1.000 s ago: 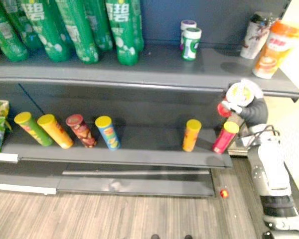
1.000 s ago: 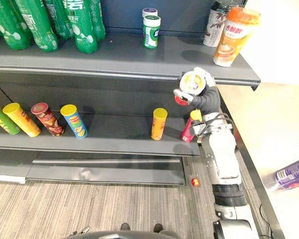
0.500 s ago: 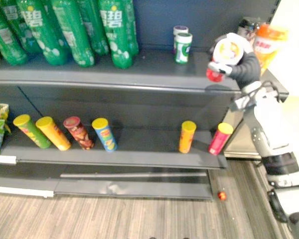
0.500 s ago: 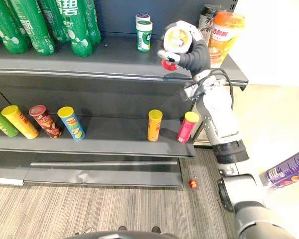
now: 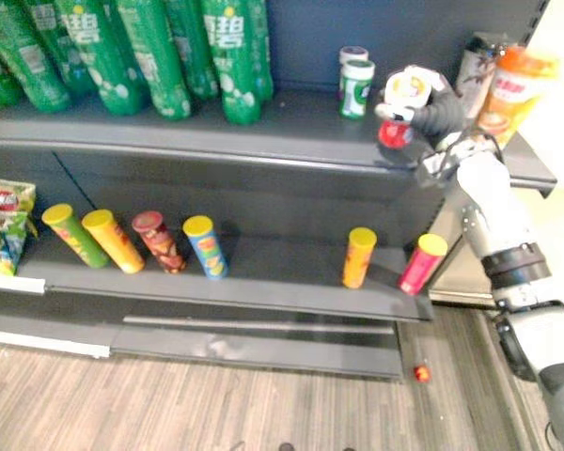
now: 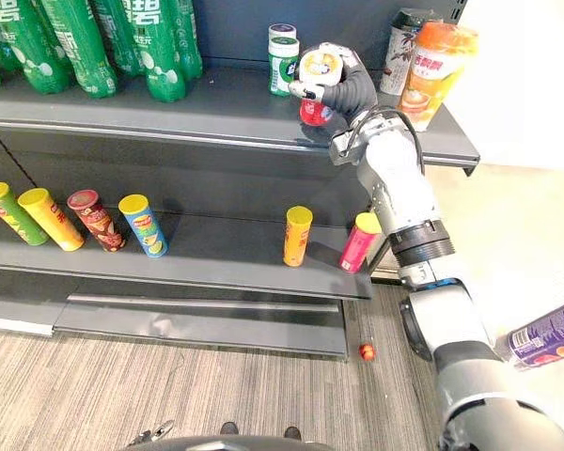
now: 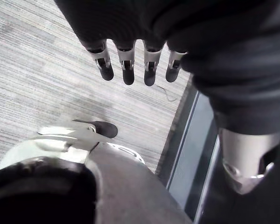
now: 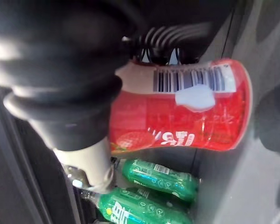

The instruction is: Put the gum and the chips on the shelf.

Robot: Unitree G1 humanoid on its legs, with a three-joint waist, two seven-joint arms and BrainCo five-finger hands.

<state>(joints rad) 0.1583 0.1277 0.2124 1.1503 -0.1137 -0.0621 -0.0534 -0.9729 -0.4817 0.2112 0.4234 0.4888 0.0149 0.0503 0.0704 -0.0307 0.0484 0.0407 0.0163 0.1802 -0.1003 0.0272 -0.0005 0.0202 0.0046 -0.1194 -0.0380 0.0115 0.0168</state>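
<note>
- Dark grey shelf unit (image 5: pixel 291 122) with an upper and a lower board, standing on striped grey floor.
- Tall green bottles (image 5: pixel 230 56) packed along the left half of the upper board.
- Right hand (image 6: pixel 348 89) raised to the front edge of the upper board, fingers and thumb curled round a red gum bottle (image 5: pixel 395 132).
- Left hand (image 7: pixel 128 70) hanging above the floor, fingers straight, holding nothing.
- Orange-lidded cup (image 5: pixel 508 89) and dark cup (image 5: pixel 475 70) at the right end of the upper board.
- Purple tube (image 6: pixel 545 334) standing on a pale surface to the right of the unit.
- Four chip tubes (image 5: pixel 150 242) leaning in a row on the lower board; an orange tube (image 5: pixel 359 256) upright further right, a pink tube (image 5: pixel 423 263) tilted beside it.
- Snack bags (image 5: pixel 5 225) at the lower board's left end.
- Red gum bottle held white lid up, just right of two small gum bottles (image 5: pixel 357 86); contact with the board impossible to tell.
- Small red object (image 5: pixel 421 373) on the floor by the unit's right corner.
</note>
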